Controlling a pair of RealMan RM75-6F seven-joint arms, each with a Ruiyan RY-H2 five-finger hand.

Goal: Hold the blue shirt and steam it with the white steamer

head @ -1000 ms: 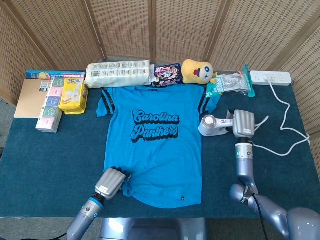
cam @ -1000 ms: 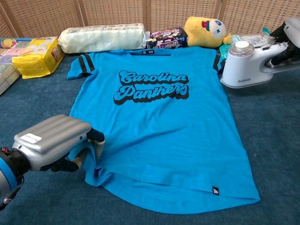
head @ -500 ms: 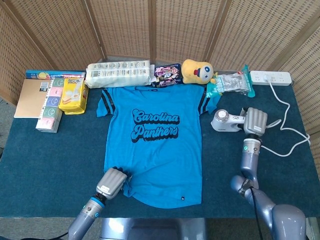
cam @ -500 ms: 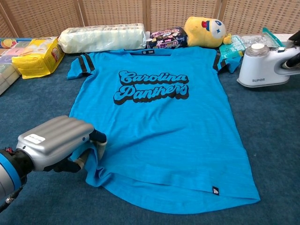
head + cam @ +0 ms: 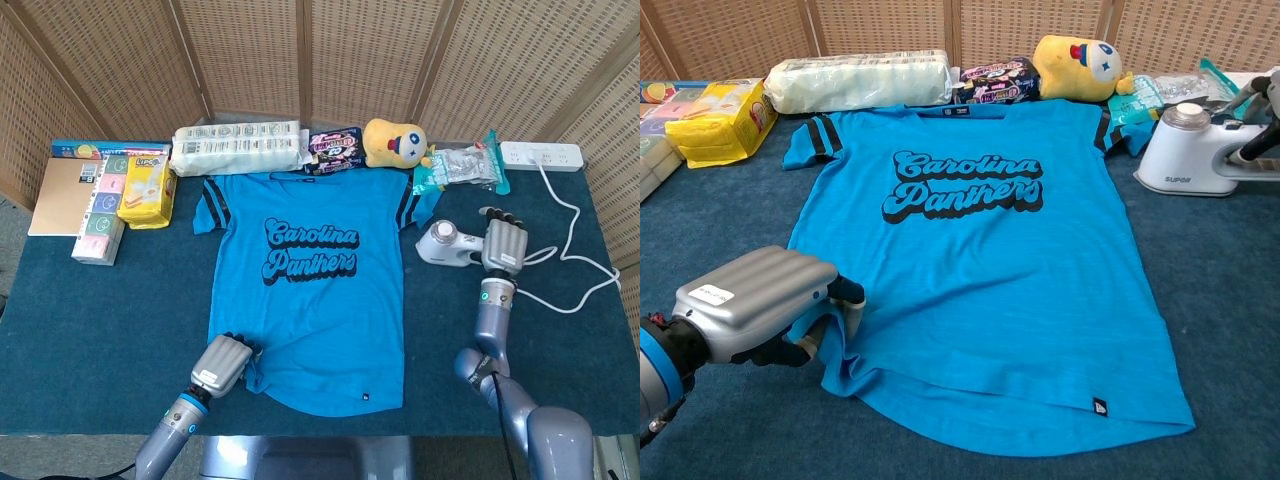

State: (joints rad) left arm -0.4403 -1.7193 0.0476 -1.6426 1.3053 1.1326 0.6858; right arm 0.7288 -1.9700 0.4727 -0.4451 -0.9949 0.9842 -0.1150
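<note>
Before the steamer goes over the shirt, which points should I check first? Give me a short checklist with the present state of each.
1. Left hand holds the hem of the blue shirt: ok, fingers are curled on the lower left corner.
2. Shirt lies flat on the table: mostly ok, some bunching at the held corner.
3. Right hand grips the white steamer: cannot tell, fingers look spread at the handle.
4. Steamer is over the shirt: not ok, it sits on the table beside the right sleeve.
5. Cord is free: ok, it lies loose on the table.
</note>
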